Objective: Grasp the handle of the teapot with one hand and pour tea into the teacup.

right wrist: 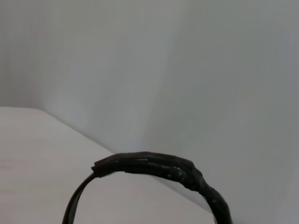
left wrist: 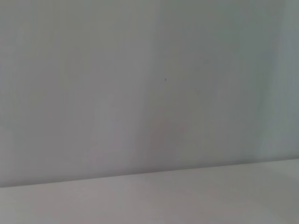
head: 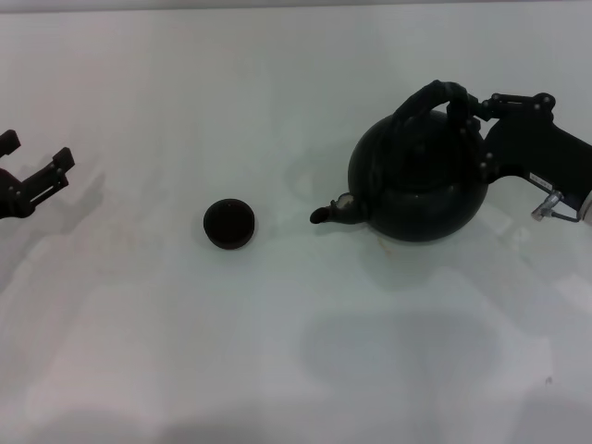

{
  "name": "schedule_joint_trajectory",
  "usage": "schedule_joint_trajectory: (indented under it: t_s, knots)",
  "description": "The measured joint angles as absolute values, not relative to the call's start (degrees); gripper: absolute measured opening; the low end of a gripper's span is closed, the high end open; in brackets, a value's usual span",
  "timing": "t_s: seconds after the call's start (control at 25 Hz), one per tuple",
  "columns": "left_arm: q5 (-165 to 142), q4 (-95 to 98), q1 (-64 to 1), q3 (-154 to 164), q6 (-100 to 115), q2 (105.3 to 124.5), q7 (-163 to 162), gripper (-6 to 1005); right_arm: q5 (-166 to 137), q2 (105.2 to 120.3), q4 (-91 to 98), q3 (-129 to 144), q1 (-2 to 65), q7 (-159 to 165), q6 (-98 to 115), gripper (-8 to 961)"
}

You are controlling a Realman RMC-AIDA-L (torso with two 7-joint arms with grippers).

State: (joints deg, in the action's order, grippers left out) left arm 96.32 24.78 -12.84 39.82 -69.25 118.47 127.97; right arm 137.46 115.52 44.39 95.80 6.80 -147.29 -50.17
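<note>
The matte black teapot is at the right of the white table, its spout pointing left toward the teacup. The small dark teacup stands near the middle, apart from the spout. My right gripper reaches in from the right and is shut on the wrapped black handle near its right end. The handle also shows in the right wrist view. I cannot tell whether the pot rests on the table or hangs just above it. My left gripper is open and empty at the far left edge.
The white table shows nothing else besides the teapot and the teacup. The left wrist view shows only a plain pale wall and surface.
</note>
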Motion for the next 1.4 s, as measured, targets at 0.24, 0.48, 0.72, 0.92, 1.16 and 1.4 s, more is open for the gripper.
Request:
schedule_joint_trajectory:
  t_s: [0.24,0.48,0.72,0.92,1.16,1.4]
  knots:
    - [96.3,24.8,-12.9,39.8,-69.3,118.47,128.0,864,137.5,115.58,43.9,95.1,6.8,-147.2,-50.3,115]
    - [96.3,24.8,-12.8,39.8,-69.3,118.47,128.0,864,137.5,115.58,43.3,94.8,6.9,-147.1,-50.6,168]
    - [96.3,24.8,-12.8,39.8,-69.3,118.47,128.0,864,137.6,115.69,41.5,93.5,7.5,-146.7,-51.3,221]
    - [96.3,24.8,-12.8,39.5,-69.3,118.47,128.0,864,137.8,115.72,40.6,92.0,7.5,-145.7,-52.4,283]
    - [96.5,24.8,-12.8,39.4,-69.2,118.47,128.0,864,138.2,115.43,40.0,91.7,6.9,-144.2,-52.7,436]
    - [97.3,25.1,-12.8,39.3,-69.2,118.47,128.0,864,138.1,115.38,38.1,86.7,4.4,-144.4,-55.6,662]
